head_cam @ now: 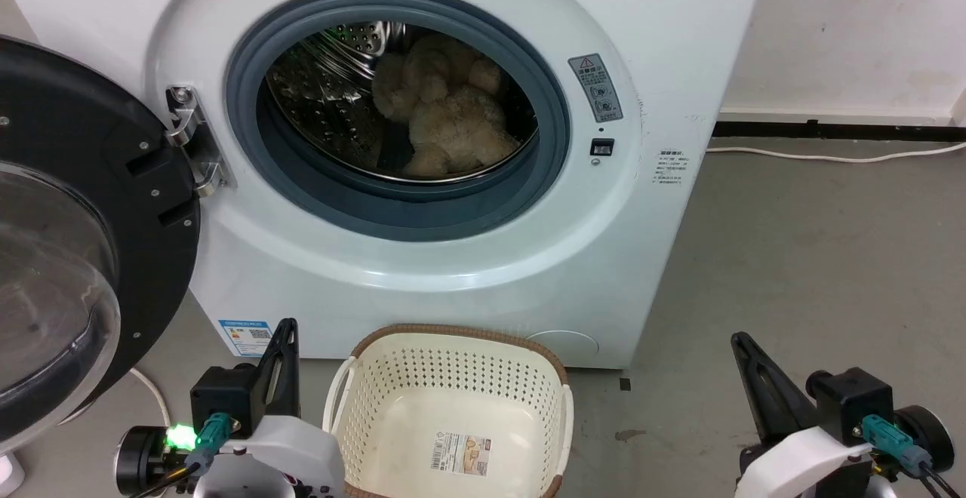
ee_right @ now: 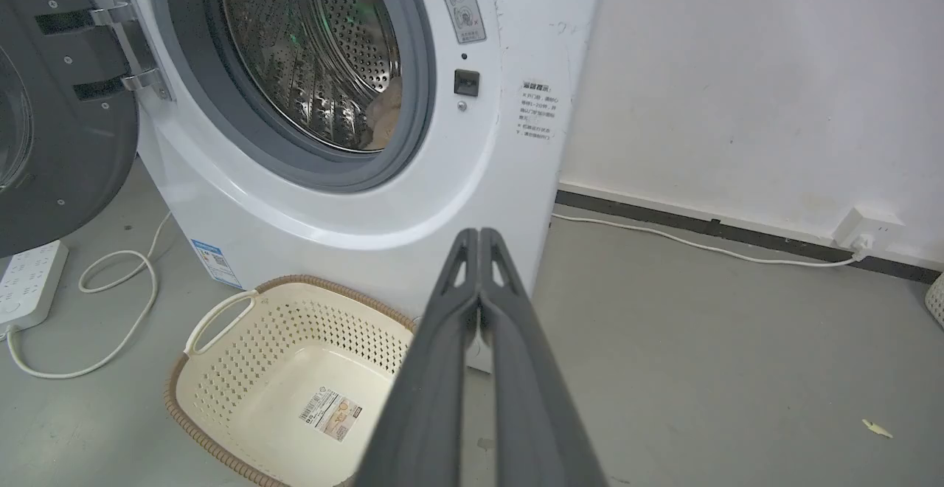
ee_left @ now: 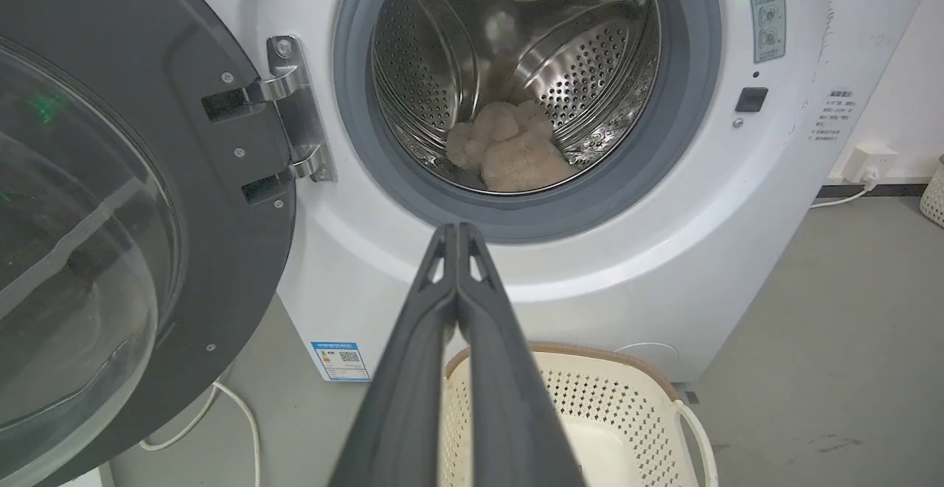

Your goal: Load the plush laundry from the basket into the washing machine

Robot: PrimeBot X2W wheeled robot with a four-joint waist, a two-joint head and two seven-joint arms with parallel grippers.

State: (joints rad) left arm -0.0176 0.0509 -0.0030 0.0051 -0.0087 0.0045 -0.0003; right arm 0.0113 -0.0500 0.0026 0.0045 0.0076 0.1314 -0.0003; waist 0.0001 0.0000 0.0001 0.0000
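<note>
Beige plush laundry (head_cam: pixel 453 124) lies past the washing machine (head_cam: pixel 423 279) seal (head_cam: pixel 392 215); left tool (ee_left: pixel 457 230), right tool (ee_right: pixel 479 234) pressed together.

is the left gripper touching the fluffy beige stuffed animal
Apart. In the head view the left gripper sits low beside the cream perforated plastic basket, while the fluffy beige stuffed animal lies up inside the white washing machine's steel drum.
</note>
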